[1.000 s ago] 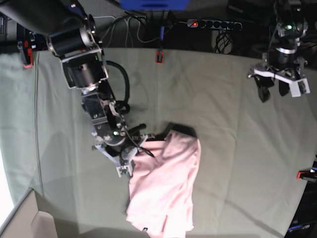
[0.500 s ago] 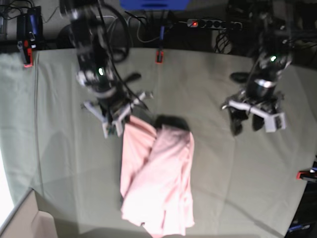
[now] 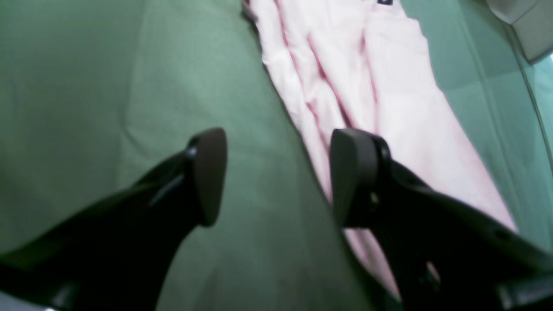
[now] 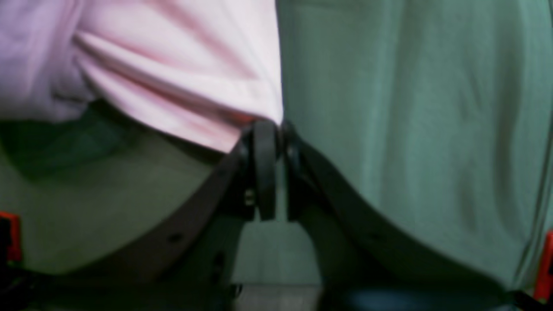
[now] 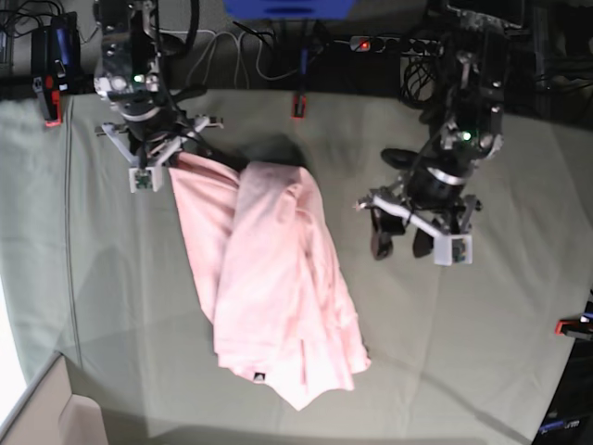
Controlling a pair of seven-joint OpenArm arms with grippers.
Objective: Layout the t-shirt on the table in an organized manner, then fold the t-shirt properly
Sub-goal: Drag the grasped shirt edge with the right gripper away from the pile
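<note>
Pale grey-green cloth, creased in long lines, covers the table [image 5: 482, 343], with small red clamps [image 5: 298, 105] at its far edge and at its right edge. On it the t-shirt [image 5: 269, 278] lies as a long, rumpled pink band running from near the far left corner down toward the middle of the near edge, folded over itself along its length, with a small dark hem tag [image 5: 258, 376] showing at its near end. None of the black lettering shows in these views. At the shirt's far end the right gripper [image 4: 271, 129] has its jaws pinched together on a corner of the pink fabric, and the cloth fans out from that pinch toward the near edge; in the base view this gripper [image 5: 156, 165] sits close to the table's far left corner. The left gripper [image 5: 400, 243] hangs over bare cloth to the right of the shirt, toward the table's middle; its wrist view shows the two dark fingers [image 3: 207, 172] standing well apart with nothing between them, and the shirt's edge [image 3: 345, 77] lies just beyond the one finger. A power strip [image 5: 371, 44] and cables lie behind the far edge.
</note>
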